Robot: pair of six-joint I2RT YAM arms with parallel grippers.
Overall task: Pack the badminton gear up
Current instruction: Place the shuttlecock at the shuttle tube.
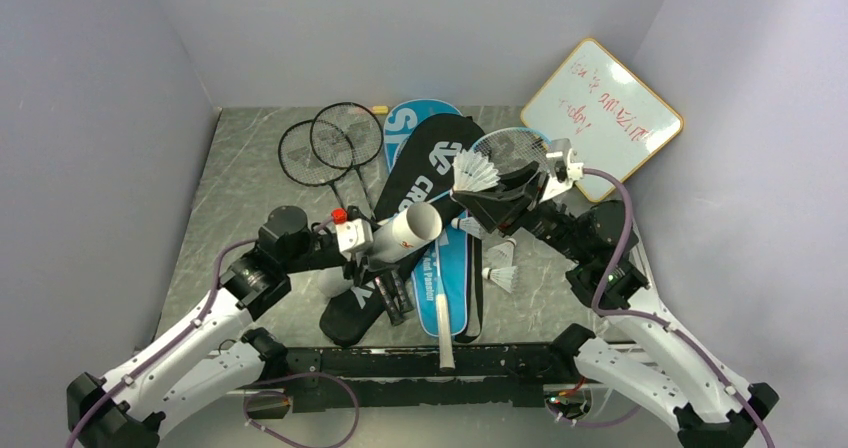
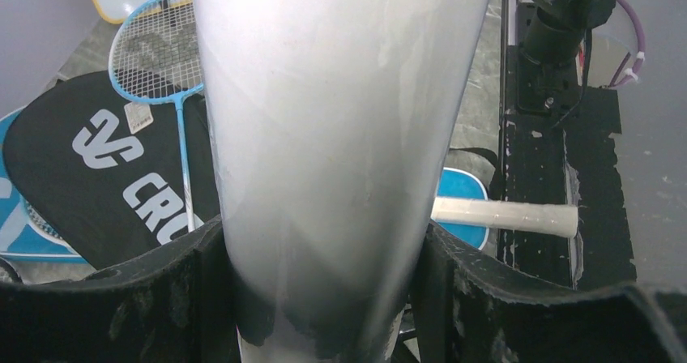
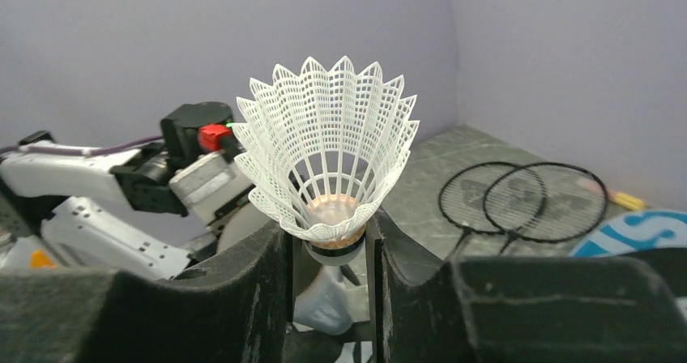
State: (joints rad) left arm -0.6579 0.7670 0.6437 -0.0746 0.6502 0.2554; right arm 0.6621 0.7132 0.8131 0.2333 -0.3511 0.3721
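White shuttlecock loading looks like the step in hand; next move calls for lining it up with the mouth of the white cardboard tube. Right end effector pinches it at the cork, raised above the racket covers; left end effector clamps the tube, tilted off the surface.

The right end effector gripped a white mesh-skirted shuttlecock by its base between two black fingers, the skirt flaring upward. Behind it to the left stood the left arm, white with a red button. To the right, two black rackets lay with heads overlapping on the dark worktop, near a blue cover at the frame's edge.
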